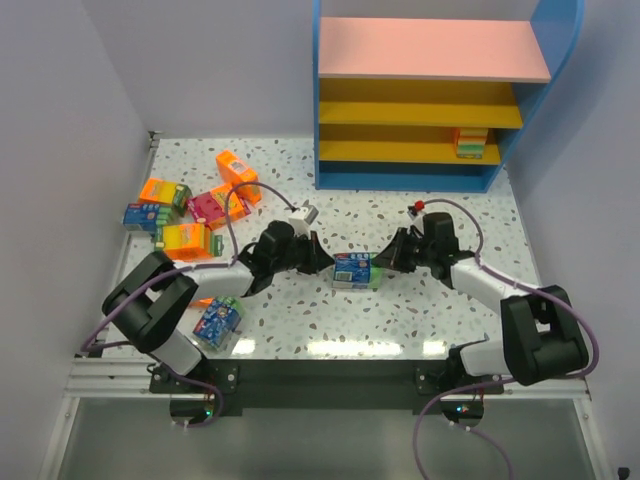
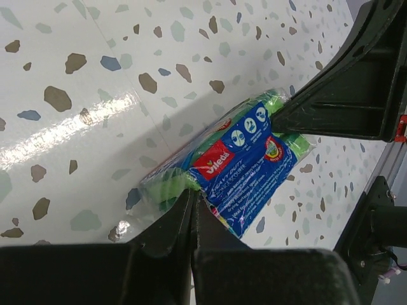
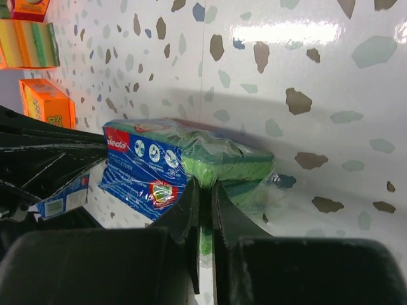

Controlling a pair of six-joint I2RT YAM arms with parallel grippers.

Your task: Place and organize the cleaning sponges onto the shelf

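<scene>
A blue sponge pack (image 1: 353,270) with green sponge edges sits mid-table between both grippers. My left gripper (image 1: 323,262) is shut, its tips pinching the pack's left end (image 2: 194,194). My right gripper (image 1: 385,262) is shut on the pack's right end, with green sponge and wrap between the jaws (image 3: 205,190). The pack (image 2: 245,162) lies in the middle of the left wrist view and also shows in the right wrist view (image 3: 159,165). The blue-framed shelf (image 1: 430,50) stands at the back right, with a small stack of sponges (image 1: 470,143) on its lower yellow tier.
Loose packs lie at the left: orange ones (image 1: 238,172) (image 1: 164,192) (image 1: 186,240), a magenta one (image 1: 210,205), a blue one (image 1: 148,215). Another blue pack (image 1: 218,320) lies by the left arm's base. Walls close in on left and right.
</scene>
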